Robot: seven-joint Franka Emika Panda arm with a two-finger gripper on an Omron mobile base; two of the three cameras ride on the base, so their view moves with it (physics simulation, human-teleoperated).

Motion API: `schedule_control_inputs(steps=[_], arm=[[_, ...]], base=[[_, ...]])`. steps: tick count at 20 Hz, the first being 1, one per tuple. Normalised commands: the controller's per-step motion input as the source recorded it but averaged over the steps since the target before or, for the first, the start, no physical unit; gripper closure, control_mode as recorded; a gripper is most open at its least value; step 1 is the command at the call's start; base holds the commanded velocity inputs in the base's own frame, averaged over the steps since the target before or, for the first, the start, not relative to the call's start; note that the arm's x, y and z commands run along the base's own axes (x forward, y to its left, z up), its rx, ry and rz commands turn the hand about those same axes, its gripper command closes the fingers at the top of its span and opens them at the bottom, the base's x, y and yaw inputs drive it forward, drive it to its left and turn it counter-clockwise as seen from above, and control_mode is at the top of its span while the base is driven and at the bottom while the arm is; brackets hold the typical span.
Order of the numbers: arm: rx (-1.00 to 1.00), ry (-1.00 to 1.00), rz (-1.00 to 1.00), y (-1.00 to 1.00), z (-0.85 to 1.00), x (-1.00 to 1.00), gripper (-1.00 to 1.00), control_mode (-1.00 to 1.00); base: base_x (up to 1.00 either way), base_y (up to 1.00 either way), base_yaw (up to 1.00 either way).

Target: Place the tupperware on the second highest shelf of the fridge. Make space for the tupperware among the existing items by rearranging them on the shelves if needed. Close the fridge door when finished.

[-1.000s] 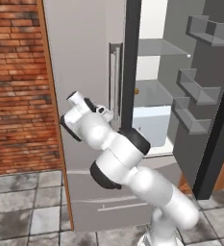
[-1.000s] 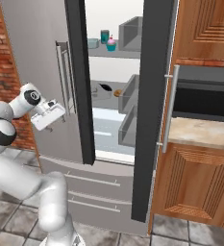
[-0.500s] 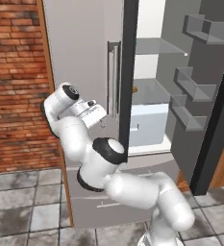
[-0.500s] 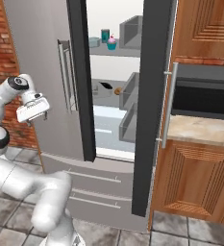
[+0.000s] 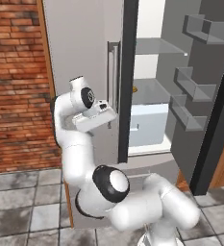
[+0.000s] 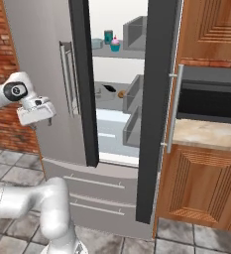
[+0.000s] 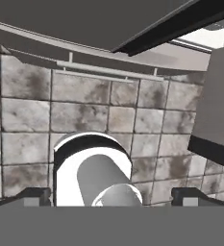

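Note:
The fridge [image 6: 47, 44] has its left door shut and its right door [image 5: 207, 91] swung wide open. On the second highest shelf [image 6: 104, 95] sits the tupperware [image 6: 108, 88], a small box with a dark lid, beside a brown round piece [image 6: 120, 94]. The top shelf holds a teal can [image 6: 108, 35], a pink cupcake [image 6: 115, 44] and a pale block [image 6: 97, 43]. My gripper [image 5: 95, 122] [image 6: 37, 118] hangs in front of the shut left door, outside the fridge and pointing down at the floor. Its fingertips [image 7: 34, 194] stand wide apart, open and empty.
The left door's bar handle [image 5: 114, 77] is just right of my hand. The open door carries grey bins [image 5: 192, 86]. A brick wall [image 5: 17, 72] stands to the left; wooden cabinets [image 6: 211, 25], a dark oven [image 6: 208, 99] and a counter [image 6: 211, 134] lie to the right. Bottom drawers [image 6: 102, 193] sit below.
The arm has folded, its elbow dropping low toward the base. The hand stayed before the shut left door, drifting slightly left and tipping downward. The gripper stayed open.

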Motion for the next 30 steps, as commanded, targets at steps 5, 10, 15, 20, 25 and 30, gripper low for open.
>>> schedule_control_inputs(steps=[5,10,15,20,25,30], arm=[[0.13,-1.0,0.43,-0.64,-0.13,-0.25,-1.0,-1.0],[0.15,-0.87,0.4,-0.37,0.4,-0.77,-1.0,-1.0],[0.19,-0.54,0.23,-0.44,0.43,-1.0,-1.0,-1.0],[0.2,-0.17,-0.06,-0.77,0.26,-0.75,-1.0,-1.0],[0.2,-0.05,-0.3,-0.9,0.3,-0.66,-1.0,-1.0],[0.15,-0.04,-0.34,-0.8,0.29,-0.48,-1.0,-1.0]], base=[[0.0,0.0,0.0],[0.0,0.0,0.0],[0.0,0.0,0.0],[0.0,0.0,0.0],[0.0,0.0,0.0],[0.0,0.0,0.0]])
